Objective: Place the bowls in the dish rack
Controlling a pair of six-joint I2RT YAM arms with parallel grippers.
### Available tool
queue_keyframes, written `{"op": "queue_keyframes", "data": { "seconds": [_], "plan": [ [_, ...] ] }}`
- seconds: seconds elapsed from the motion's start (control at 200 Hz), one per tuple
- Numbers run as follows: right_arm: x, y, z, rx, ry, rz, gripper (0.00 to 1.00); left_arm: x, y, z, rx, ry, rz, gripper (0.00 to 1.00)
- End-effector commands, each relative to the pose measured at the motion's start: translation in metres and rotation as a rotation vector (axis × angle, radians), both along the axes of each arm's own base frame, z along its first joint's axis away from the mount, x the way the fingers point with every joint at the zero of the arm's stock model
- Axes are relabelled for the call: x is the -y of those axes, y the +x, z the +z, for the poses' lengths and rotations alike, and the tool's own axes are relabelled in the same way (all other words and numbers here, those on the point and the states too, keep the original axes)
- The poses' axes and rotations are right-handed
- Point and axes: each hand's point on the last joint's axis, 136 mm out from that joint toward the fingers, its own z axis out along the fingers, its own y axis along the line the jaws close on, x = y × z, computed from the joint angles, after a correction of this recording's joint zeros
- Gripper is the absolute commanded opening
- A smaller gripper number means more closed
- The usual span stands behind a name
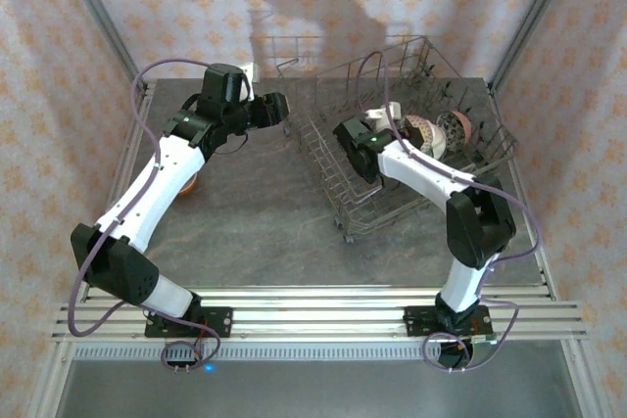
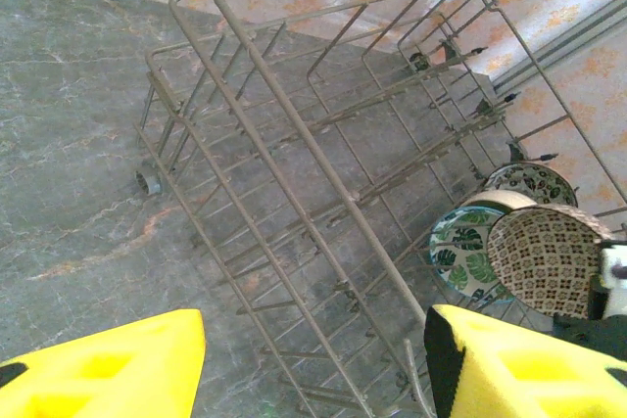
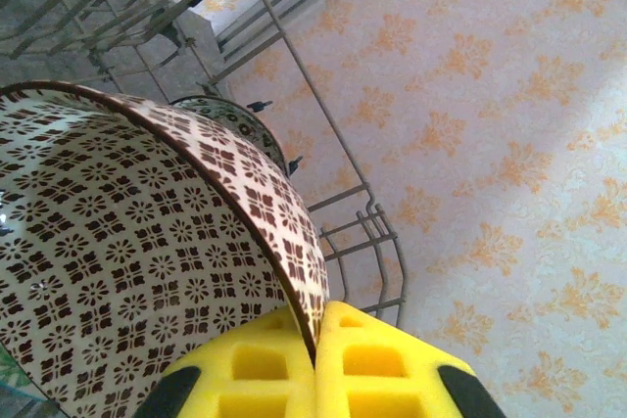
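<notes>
Top external, near: L arm crosses above an orange bowl on the table; bowl mostly hidden.
Left gripper: jaws apart, nothing between them, aimed R at the far-L corner of the dish rack. Left wrist view has yellow fingers spread wide, rack wires ahead.
Dish rack: askew on table, one corner toward arm bases. Long axis seems to run near-L to far-R.
Right gripper: inside rack, clenched on rim of brown-patterned bowl. Bowl is on edge, rim approx upright.
Far: green-leaf bowl and dark-patterned bowl on edge among tines at rack's R end, just beside the held bowl.
</notes>
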Motion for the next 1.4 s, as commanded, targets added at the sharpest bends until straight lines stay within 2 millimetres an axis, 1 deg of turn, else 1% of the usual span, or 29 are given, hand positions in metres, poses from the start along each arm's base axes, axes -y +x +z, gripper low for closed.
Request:
{"op": "queue_keyframes", "data": {
  "seconds": [0.0, 0.105, 0.225, 0.501, 0.706, 0.941, 1.096, 1.316, 1.396],
  "plan": [
    [0.005, -0.007, 0.019, 0.088, -0.102, -0.037, 0.00, -0.003, -0.004, 0.015, 0.048, -0.017, -0.008, 0.62],
    [0.006, -0.008, 0.019, 0.087, -0.123, -0.043, 0.00, -0.002, -0.004, 0.015, 0.047, -0.017, -0.011, 0.62],
    [0.002, -0.006, 0.015, 0.075, -0.135, -0.038, 0.00, -0.001, -0.004, 0.015, 0.049, -0.018, -0.019, 0.62],
    [-0.016, 0.004, 0.012, 0.058, -0.167, -0.013, 0.00, -0.001, -0.005, 0.015, 0.049, -0.013, -0.028, 0.62],
    [-0.023, 0.004, 0.001, 0.022, -0.183, 0.003, 0.00, -0.002, -0.006, 0.017, 0.051, -0.007, -0.030, 0.62],
    [-0.026, 0.003, -0.015, -0.028, -0.135, 0.007, 0.00, 0.000, -0.004, 0.017, 0.044, -0.009, -0.036, 0.62],
    [-0.028, 0.002, -0.025, -0.066, -0.109, 0.009, 0.05, 0.001, -0.002, 0.015, 0.037, -0.009, -0.037, 0.62],
    [-0.031, 0.004, -0.029, -0.103, -0.111, 0.011, 0.13, 0.001, -0.002, 0.013, 0.032, -0.014, -0.034, 0.62],
    [-0.031, 0.004, -0.029, -0.107, -0.110, 0.009, 0.17, 0.001, -0.001, 0.012, 0.029, -0.014, -0.029, 0.62]
  ]
}}
